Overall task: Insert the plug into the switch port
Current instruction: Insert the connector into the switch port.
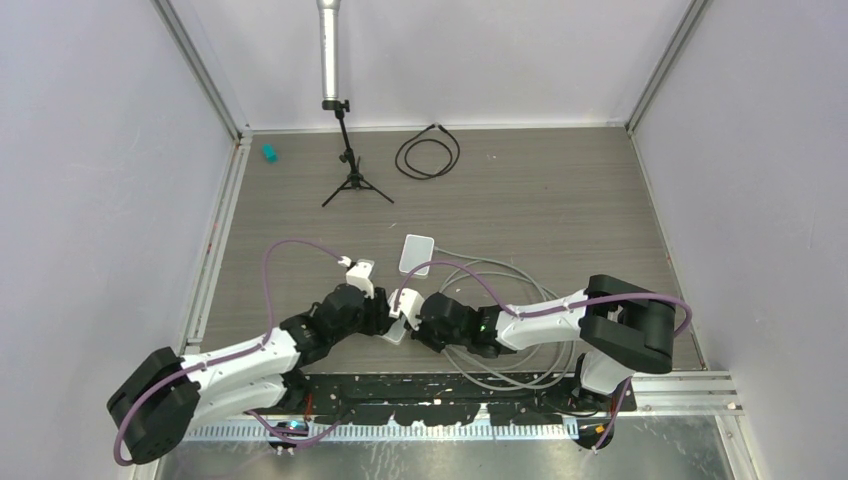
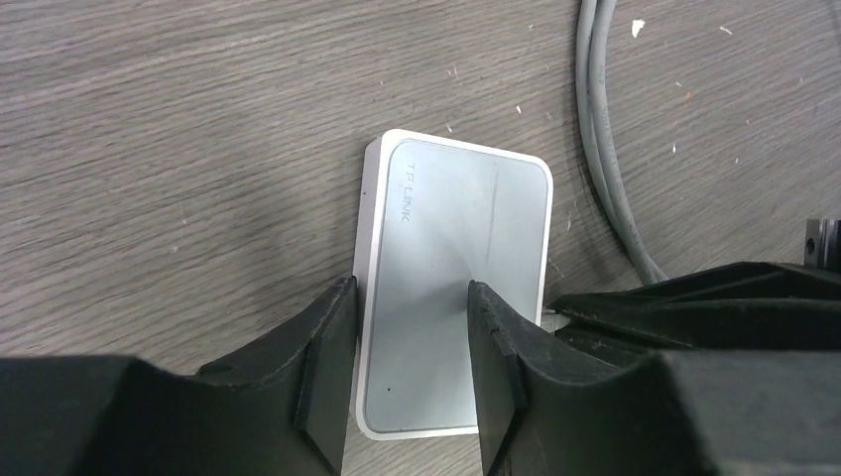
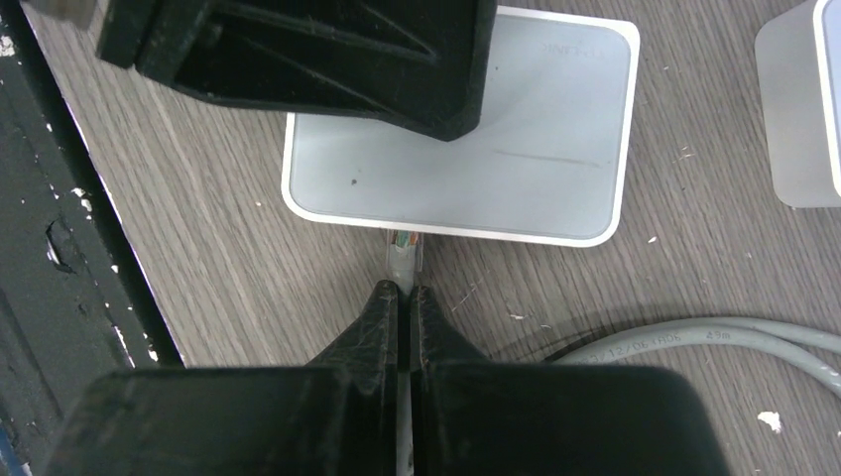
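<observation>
A white TP-Link switch (image 2: 456,228) lies flat on the wooden table, near the front middle in the top view (image 1: 400,320). My left gripper (image 2: 412,337) is open over it, one finger beside its left edge and the other over its top. My right gripper (image 3: 404,293) is shut on the grey cable just behind the clear plug (image 3: 402,253). The plug tip is at the switch's (image 3: 516,169) near side face. The port itself is hidden. The left gripper's finger (image 3: 327,59) covers the switch's far left corner.
A second white box (image 3: 798,109) lies just behind the switch and also shows in the top view (image 1: 416,252). The grey cable loops (image 1: 500,290) lie by the right arm. A small tripod (image 1: 350,170), a black cable coil (image 1: 428,155) and a teal object (image 1: 269,153) are at the back.
</observation>
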